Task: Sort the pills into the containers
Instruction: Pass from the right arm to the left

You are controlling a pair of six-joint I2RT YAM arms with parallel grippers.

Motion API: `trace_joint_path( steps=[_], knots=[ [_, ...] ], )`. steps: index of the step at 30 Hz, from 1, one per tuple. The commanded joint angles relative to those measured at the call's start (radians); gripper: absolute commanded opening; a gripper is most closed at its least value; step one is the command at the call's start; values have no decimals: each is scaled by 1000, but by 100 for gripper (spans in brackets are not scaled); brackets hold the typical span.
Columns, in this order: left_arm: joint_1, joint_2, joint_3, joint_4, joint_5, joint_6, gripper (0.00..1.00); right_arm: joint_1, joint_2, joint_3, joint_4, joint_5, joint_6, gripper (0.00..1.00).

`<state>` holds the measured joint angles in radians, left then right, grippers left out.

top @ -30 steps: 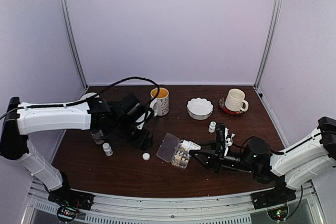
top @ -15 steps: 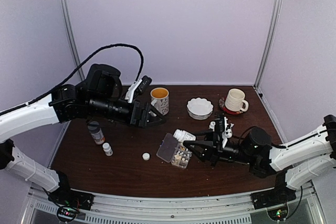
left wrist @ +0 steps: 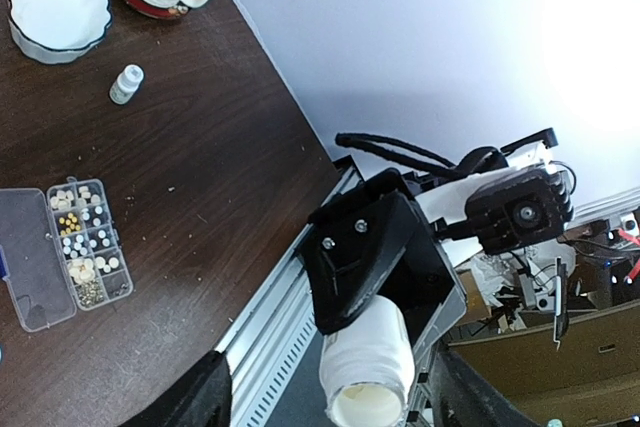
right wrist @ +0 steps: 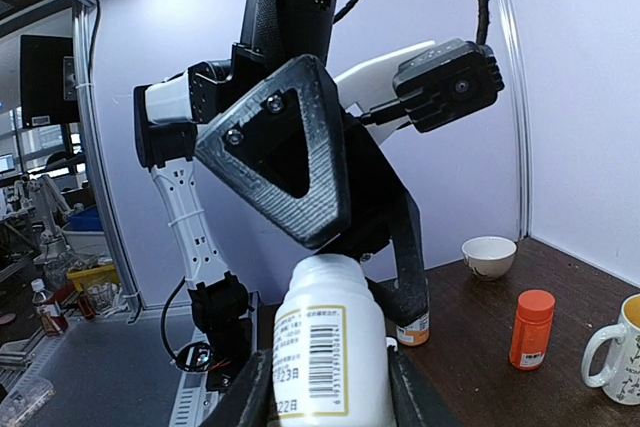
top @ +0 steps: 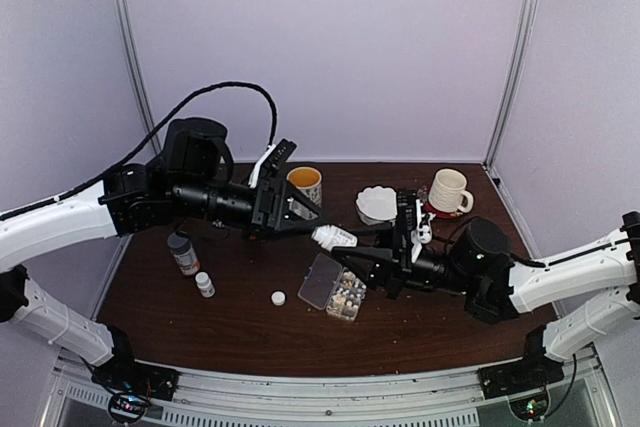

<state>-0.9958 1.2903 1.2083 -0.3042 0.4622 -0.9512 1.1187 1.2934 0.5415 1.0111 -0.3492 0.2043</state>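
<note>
Above the desk (top: 230, 319), the right gripper (top: 350, 246) has its jaws clamped on a white bottle (top: 333, 237) near the clear organizer (top: 320, 281). The left gripper (top: 308, 222) has its jaws apart at the bottle's left end.

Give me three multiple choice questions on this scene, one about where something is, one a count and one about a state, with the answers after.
1. Where is the big white bottle?
A) lying flat on the wood
B) held in the air by the right gripper
C) standing against the back wall

2. How many mugs stand on the table?
A) one
B) four
C) two

3. How is the pill box lid?
A) open
B) shut
C) missing

Answers:
1 B, the wrist view shows fingers on both sides of the bottle, well above the tabletop.
2 C, a yellow-lined mug and a white mug on a red saucer.
3 A, the clear lid lies flat beside the compartments, leaving the pills uncovered.
</note>
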Motion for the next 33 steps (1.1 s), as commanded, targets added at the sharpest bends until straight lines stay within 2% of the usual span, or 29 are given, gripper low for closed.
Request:
trace_joint_path(
  steps=[1,15,19,24,27,29,33],
  knots=[
    [-4,-21,-22,54,34,-44,70,-5,26,40,-19,-27,-25,0],
    [-27,-17,-53,81,67,-75,67,-4,71,88,-38,-27,-37,0],
    [-27,-20,-66,96,69,-81,51,-4,76,94,-44,-25,-43,0],
    [-28,-21,-68,104,70,-82,40,-5,84,107,-54,-33,-43,1],
    [-27,-34,-69,102,55,-75,32,-5,81,104,-58,-27,-44,14],
    [-27,-43,-70,84,33,-64,29,-5,76,97,-61,-23,-48,28],
    [-26,-42,-27,-86,-86,34,30,-5,37,55,-79,-21,-61,70]
  ],
)
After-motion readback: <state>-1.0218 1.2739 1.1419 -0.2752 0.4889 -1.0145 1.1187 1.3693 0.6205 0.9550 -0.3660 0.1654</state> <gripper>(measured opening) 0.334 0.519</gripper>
